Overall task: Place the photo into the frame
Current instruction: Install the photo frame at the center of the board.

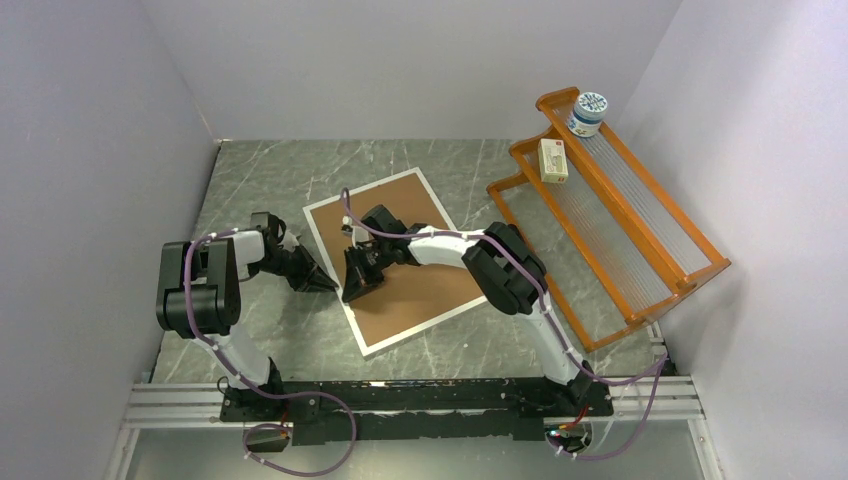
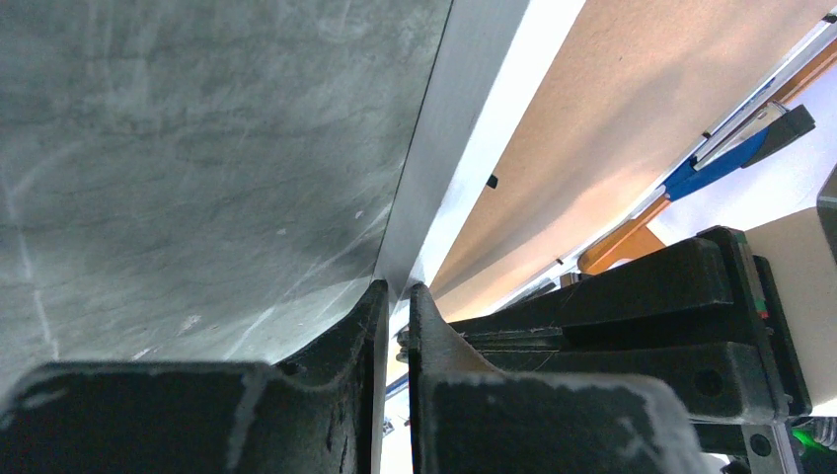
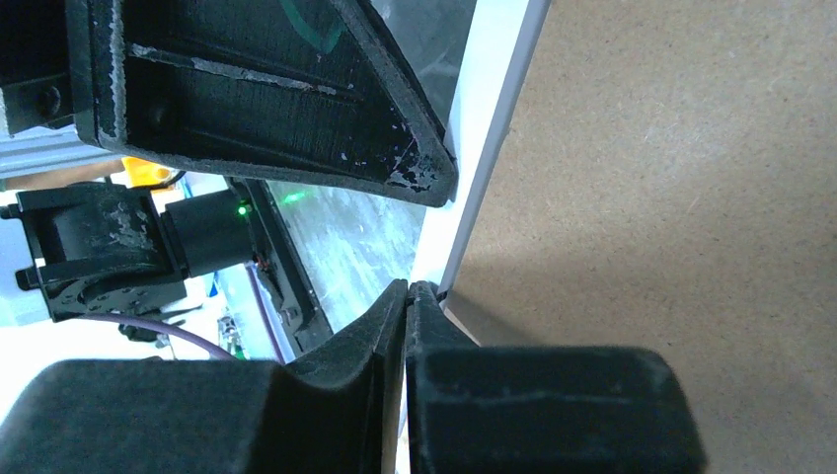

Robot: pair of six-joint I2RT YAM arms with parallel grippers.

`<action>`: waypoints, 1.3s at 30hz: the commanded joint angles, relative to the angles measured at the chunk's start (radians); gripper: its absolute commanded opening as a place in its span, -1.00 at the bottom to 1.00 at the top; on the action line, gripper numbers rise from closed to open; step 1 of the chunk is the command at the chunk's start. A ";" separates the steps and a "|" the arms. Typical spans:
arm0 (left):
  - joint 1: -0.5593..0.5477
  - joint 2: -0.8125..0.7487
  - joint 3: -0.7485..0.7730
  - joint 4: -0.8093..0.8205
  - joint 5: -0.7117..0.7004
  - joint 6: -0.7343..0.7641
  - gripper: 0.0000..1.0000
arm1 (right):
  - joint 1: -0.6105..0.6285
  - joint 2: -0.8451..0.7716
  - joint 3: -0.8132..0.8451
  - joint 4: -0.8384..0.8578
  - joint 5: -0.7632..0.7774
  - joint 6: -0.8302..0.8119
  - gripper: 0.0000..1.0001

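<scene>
Left claw (image 1: 322,283) sat at the left edge of the frame (image 1: 420,328), its fingers pressed almost together on the thin silvery rim, as the left wrist view showed. Right claw (image 1: 355,290) was just beside it, its tips pressed together at the seam between the rim and the brown backing board (image 1: 400,220). Whether it nipped anything thin there I could not tell. The frame lay back-up on the desk (image 1: 260,180). The photo showed in no view and was presumably under the board. So shallow a pinch could slip off the rim, or drag the whole frame across the smooth desk. With both claws crowded so closely, one could knock the other, and prying at the seam might lift the board askew.
</scene>
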 commanded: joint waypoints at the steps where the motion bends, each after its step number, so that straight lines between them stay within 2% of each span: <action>1: -0.017 0.060 -0.043 -0.031 -0.212 0.040 -0.86 | 0.002 0.010 0.023 -0.061 0.046 -0.037 -0.83; 13: -0.017 0.061 -0.039 -0.040 -0.220 0.040 -0.87 | -0.048 0.070 0.007 -0.103 0.153 0.024 -0.84; 24: -0.017 0.069 -0.031 -0.055 -0.228 0.041 -0.87 | -0.067 0.095 -0.011 -0.228 0.285 -0.027 -0.85; 34: -0.017 0.087 -0.013 -0.082 -0.229 0.047 -0.88 | -0.078 0.111 -0.016 -0.330 0.390 -0.077 -0.77; 39: -0.017 0.088 -0.011 -0.083 -0.224 0.046 -0.89 | -0.078 0.107 0.025 -0.401 0.511 -0.074 -0.76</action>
